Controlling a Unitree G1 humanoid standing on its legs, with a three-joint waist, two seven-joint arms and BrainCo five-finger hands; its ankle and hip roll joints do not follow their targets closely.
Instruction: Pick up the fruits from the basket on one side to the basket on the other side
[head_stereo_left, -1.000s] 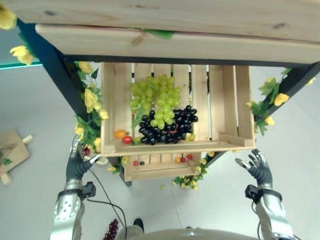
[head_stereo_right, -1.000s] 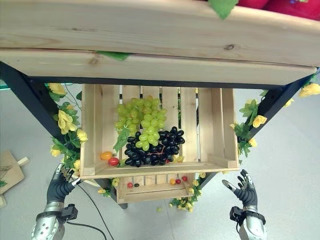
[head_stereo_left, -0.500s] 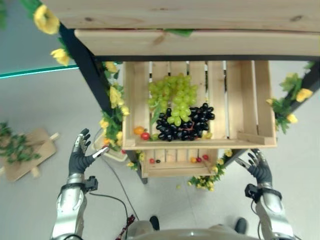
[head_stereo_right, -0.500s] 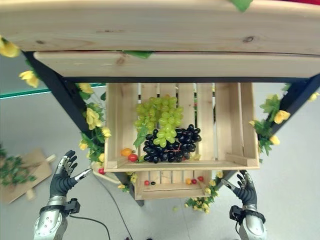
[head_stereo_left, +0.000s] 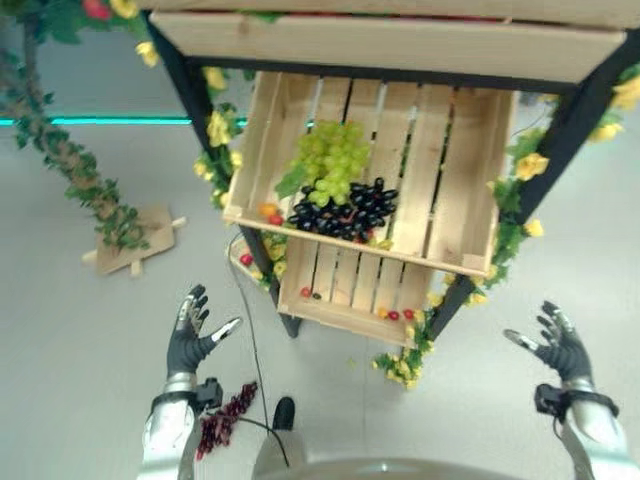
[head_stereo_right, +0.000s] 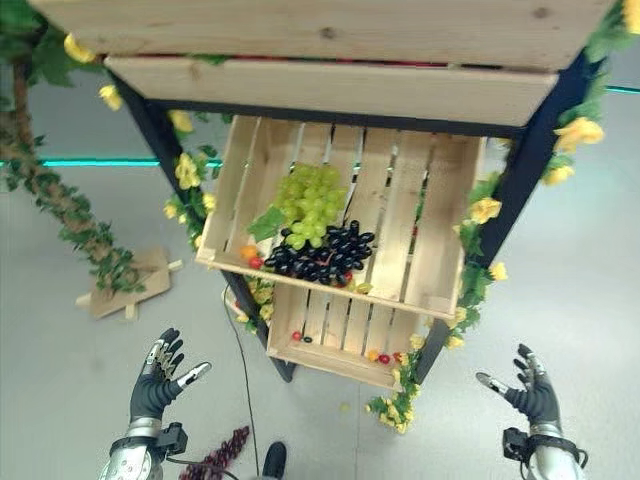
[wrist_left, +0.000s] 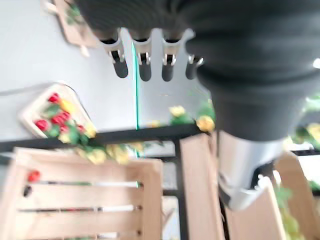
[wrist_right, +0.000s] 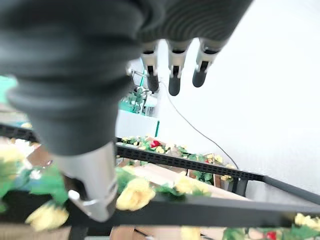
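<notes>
Wooden crate (head_stereo_left: 455, 170) of grapes (head_stereo_left: 330, 160) now sits farther off; camera pulled back. Left robot hand (head_stereo_left: 192, 336) and right robot hand (head_stereo_left: 556, 345) spread, empty. I've nothing picked yet.

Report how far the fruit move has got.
Nothing looks moved yet. The green grapes and black grapes lie in the upper crate, small fruits in the lower crate. Nothing is in hand: the left hand and right hand are open, apart from the crates. A dark red bunch lies on the floor. All picking is left.
</notes>
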